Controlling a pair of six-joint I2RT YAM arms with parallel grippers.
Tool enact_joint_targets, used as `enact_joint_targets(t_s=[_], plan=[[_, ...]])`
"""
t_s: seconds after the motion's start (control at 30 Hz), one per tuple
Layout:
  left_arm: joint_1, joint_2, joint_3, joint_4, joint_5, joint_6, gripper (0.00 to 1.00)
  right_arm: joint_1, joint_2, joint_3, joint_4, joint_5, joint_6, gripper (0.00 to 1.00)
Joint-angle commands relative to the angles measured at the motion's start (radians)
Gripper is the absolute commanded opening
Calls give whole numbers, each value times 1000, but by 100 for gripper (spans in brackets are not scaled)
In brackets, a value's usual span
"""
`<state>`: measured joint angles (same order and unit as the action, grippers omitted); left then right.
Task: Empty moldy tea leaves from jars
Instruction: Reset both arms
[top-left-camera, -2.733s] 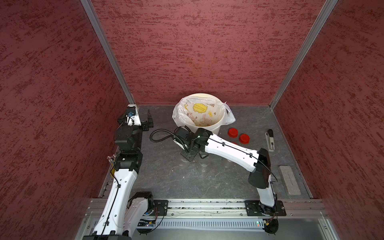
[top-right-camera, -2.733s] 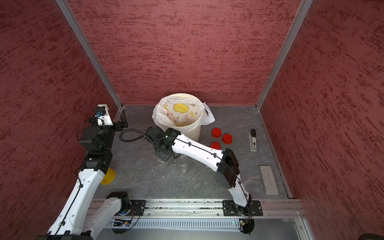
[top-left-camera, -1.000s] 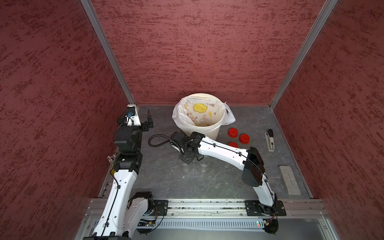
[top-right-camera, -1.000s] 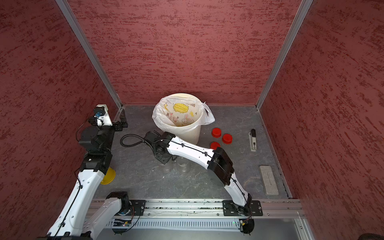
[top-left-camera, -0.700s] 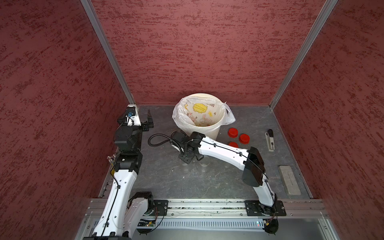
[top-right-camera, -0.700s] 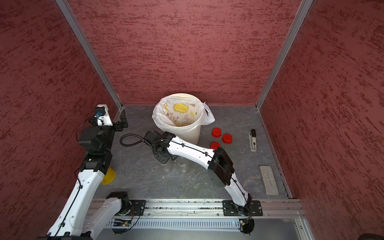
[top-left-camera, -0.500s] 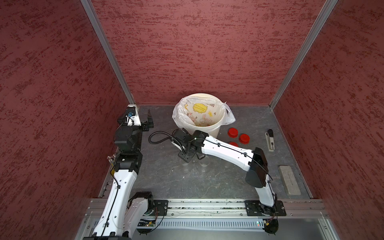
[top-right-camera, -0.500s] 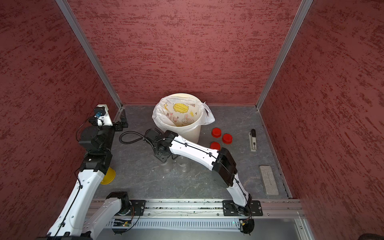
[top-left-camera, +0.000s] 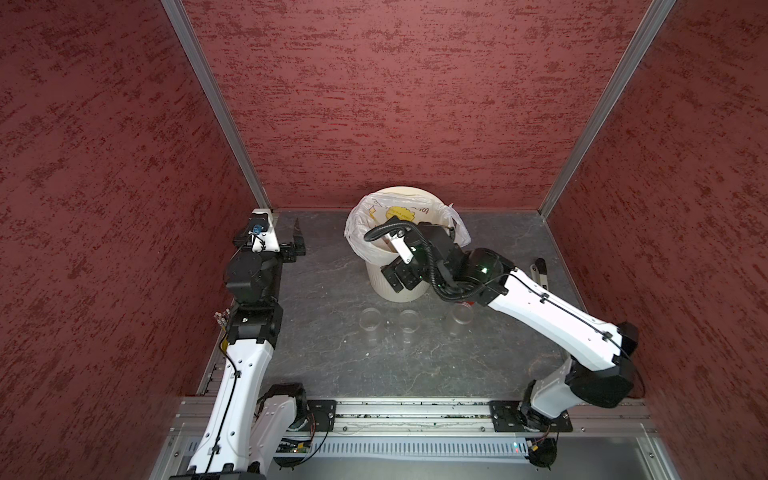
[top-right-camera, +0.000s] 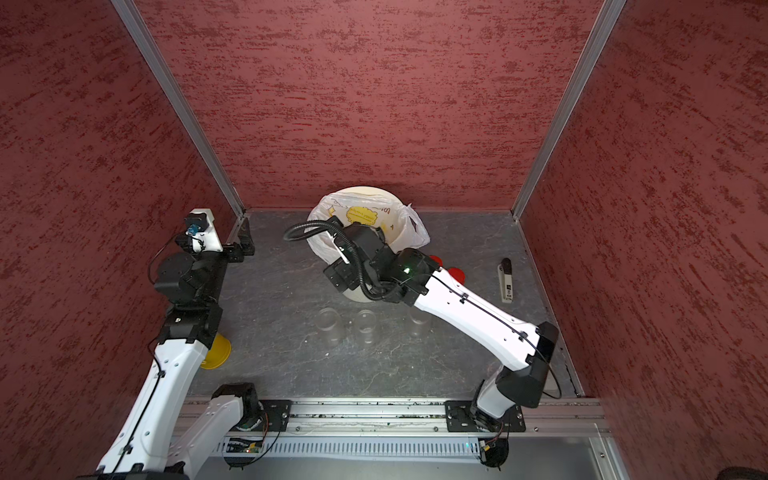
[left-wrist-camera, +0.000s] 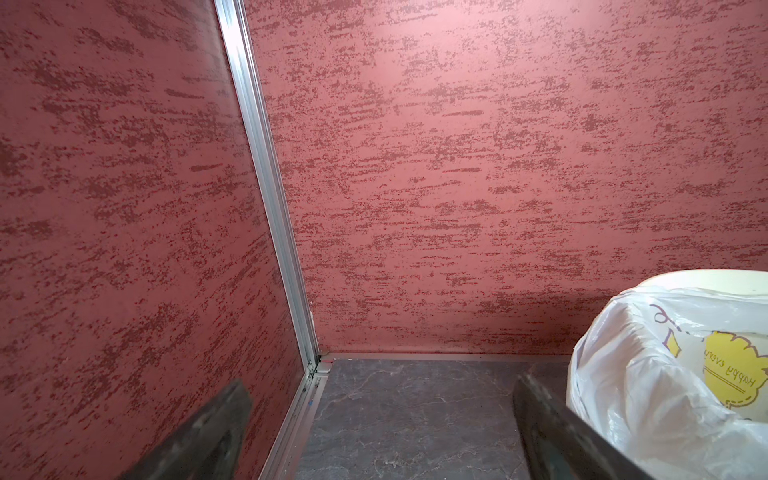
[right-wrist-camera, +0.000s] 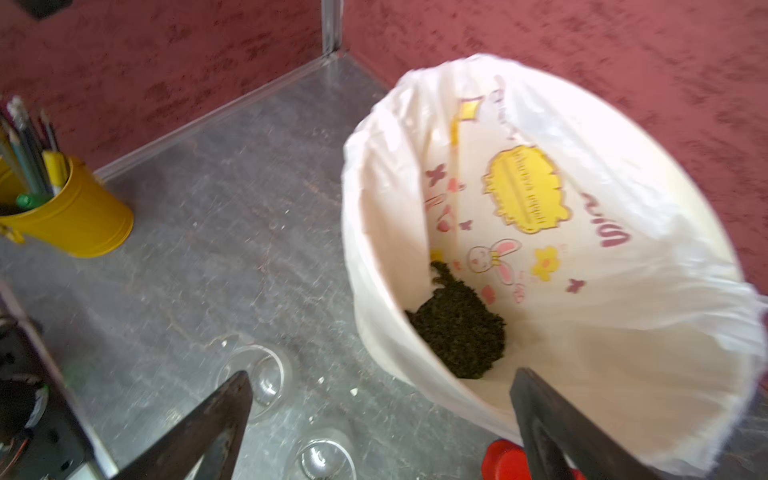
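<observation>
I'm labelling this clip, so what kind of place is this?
Likely a robot test booth: left arm and right arm bolted to a metal rail, red textured panels between aluminium posts, a lined bin.

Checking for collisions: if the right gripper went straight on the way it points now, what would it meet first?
Probably the bag-covered near wall of the bin, which lies straight ahead of the open right gripper. Depth is unclear, so it could instead land on the table just beside it.

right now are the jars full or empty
Empty: all three jars stand upright, uncapped, and the table shows through their clear walls. A dark heap of tea leaves lies in the bin.
</observation>
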<state>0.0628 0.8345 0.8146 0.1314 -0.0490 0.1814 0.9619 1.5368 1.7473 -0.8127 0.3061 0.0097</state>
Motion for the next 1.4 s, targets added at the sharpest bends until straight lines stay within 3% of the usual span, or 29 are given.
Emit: enact_joint_targets(t_s=[0.0,0.23,0.53,0.87,1.0,1.13,1.37], plan=[[8,-13,-15,35,40,-25,100,-61,-77,-72,156,38,-6,99],[23,15,-33,67,94,-41,100,-288,-289,-307,325,-64,7,99],[29,70,-73,93,138,-51,100,-653,-353,-648,664,-243,85,99],[32,171,-139,188,166,-73,100,-828,-292,-1054,1233,-115,56,99],[31,197,-182,217,175,-95,100,-898,-213,-1155,1411,-142,43,99],[29,212,-269,279,168,-192,100,-934,-144,-1256,1610,-164,49,99],[-18,235,-337,311,100,-177,100,-974,-142,-1260,1569,-194,21,99]])
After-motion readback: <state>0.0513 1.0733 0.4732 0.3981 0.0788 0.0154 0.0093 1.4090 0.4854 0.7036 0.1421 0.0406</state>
